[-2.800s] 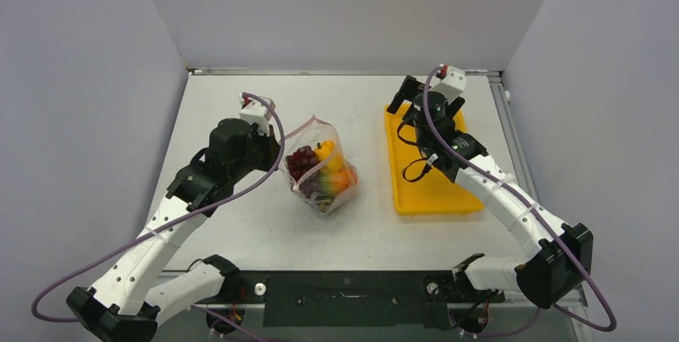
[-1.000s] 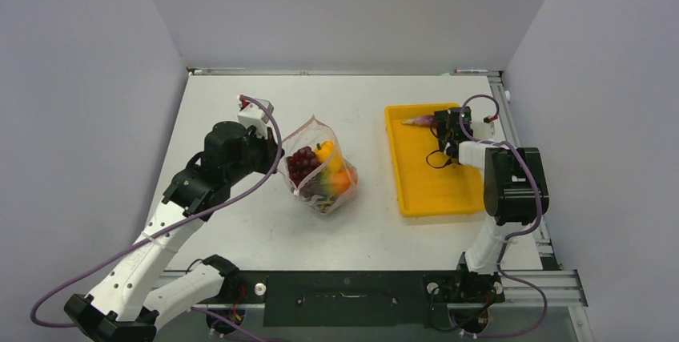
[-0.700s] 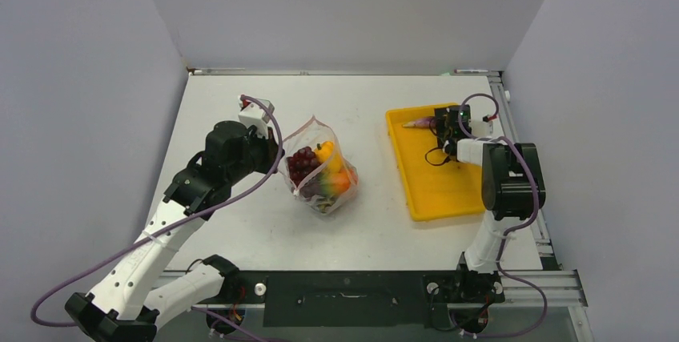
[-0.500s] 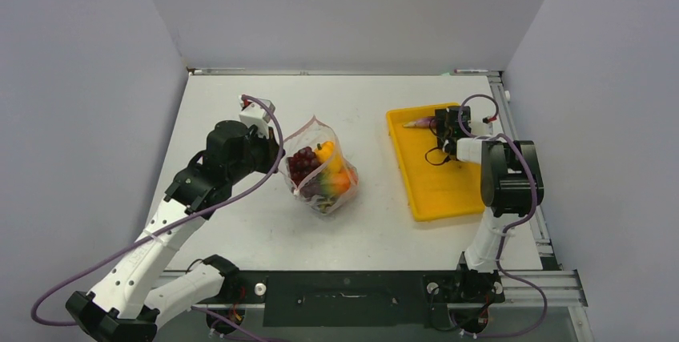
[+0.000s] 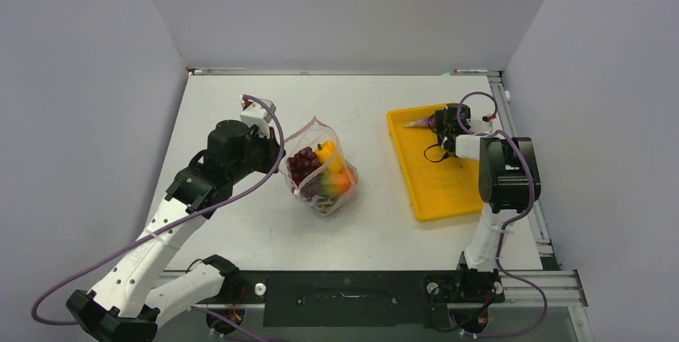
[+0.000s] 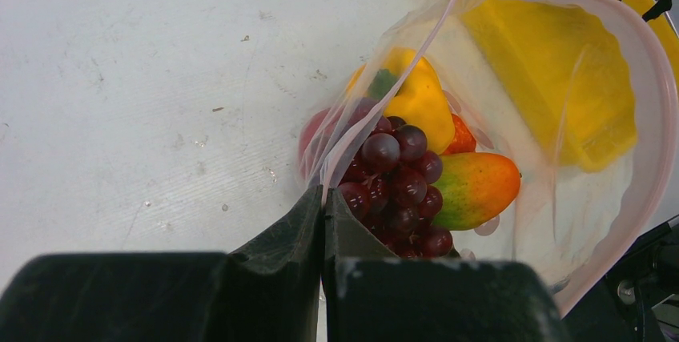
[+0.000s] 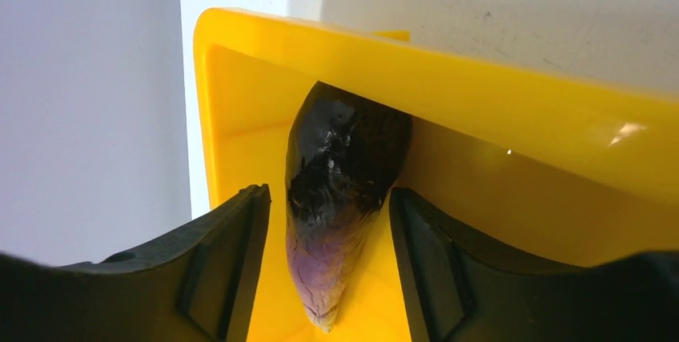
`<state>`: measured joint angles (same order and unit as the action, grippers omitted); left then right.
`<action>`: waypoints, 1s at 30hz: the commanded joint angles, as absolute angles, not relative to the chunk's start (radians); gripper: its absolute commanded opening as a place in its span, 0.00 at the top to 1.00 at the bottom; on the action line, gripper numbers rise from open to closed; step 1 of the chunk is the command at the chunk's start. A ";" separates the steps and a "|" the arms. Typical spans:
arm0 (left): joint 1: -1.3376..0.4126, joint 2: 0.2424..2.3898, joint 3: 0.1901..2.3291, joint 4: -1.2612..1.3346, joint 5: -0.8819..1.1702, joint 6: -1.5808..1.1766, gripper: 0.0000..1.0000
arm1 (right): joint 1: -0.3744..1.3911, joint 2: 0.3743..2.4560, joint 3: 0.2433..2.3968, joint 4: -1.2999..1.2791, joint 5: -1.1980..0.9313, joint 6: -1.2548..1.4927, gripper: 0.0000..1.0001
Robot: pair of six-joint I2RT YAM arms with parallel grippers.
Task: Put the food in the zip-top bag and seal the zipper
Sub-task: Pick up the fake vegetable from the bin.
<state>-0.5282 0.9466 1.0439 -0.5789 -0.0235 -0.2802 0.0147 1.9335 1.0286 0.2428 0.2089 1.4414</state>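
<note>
**Pinched at the Bag, Poised Over the Eggplant**

Showed a white table (image 5: 240,102), scuffed and flecked with small specks, boxed in on three sides by plain pale grey walls (image 5: 344,6). Ran a metal rail (image 5: 336,72) along the far edge.

Pinched the zipper (image 6: 414,46) in the left gripper (image 6: 323,198), jaws pressed fully together. Found the zip-top bag (image 5: 320,167) mid-table, mouth gaping. Held inside it a dark red grape bunch (image 6: 396,182), a yellow bell pepper (image 6: 416,102) and an orange-and-green piece (image 6: 476,190).

Found the eggplant (image 7: 344,158) in a far corner of the yellow tray (image 7: 496,78), against its wall, well apart from the bag. Straddled it with the right gripper (image 7: 327,194), jaws partway apart and close on either side. Could not tell whether clamped on it or just clear.
</note>
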 commanded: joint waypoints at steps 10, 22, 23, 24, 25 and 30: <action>-0.525 0.950 1.051 -0.531 -0.009 -0.284 1.00 | 0.020 1.966 1.044 0.252 0.239 1.389 0.80; -0.525 0.945 1.050 -0.534 -0.021 -0.283 1.00 | 0.047 1.787 0.978 0.259 0.275 1.300 0.95; -0.525 0.945 1.050 -0.533 -0.023 -0.283 1.00 | 0.050 1.767 0.973 0.257 0.281 1.286 0.95; -0.525 0.944 1.051 -0.533 -0.026 -0.284 1.00 | 0.054 1.745 0.968 0.254 0.286 1.272 0.95; -0.525 0.943 1.050 -0.534 -0.029 -0.283 1.00 | 0.057 1.722 0.963 0.251 0.290 1.256 0.95; -0.525 0.943 1.049 -0.533 -0.038 -0.283 1.00 | 0.077 1.577 0.924 0.247 0.324 1.159 0.95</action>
